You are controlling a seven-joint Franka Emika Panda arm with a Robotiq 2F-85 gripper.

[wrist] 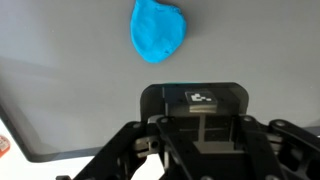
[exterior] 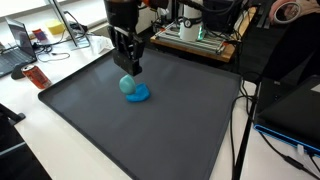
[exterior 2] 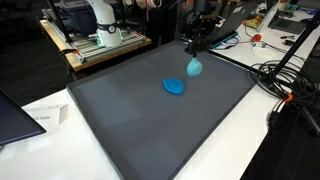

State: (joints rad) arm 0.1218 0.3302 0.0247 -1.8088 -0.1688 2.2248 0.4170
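Observation:
In both exterior views my gripper (exterior: 128, 70) (exterior 2: 194, 56) points straight down over the dark grey mat (exterior: 150, 130) (exterior 2: 150, 130). It is shut on a small pale teal lump (exterior: 127, 85) (exterior 2: 194, 67) that hangs from its fingertips well above the mat. A flat bright blue lump (exterior: 139, 96) (exterior 2: 175, 87) lies on the mat beside and below it. The blue lump (wrist: 158, 30) sits at the top of the wrist view, beyond the black gripper housing (wrist: 195, 110). There the fingertips are hidden and the teal lump is almost hidden.
The mat covers most of a white table (exterior 2: 250, 140). A laptop (exterior: 14, 45) and a red object (exterior: 37, 75) lie off one edge. An equipment rack (exterior 2: 100, 40) stands behind. Cables (exterior 2: 285, 80) trail beside the mat, with papers (exterior 2: 40, 118) near a corner.

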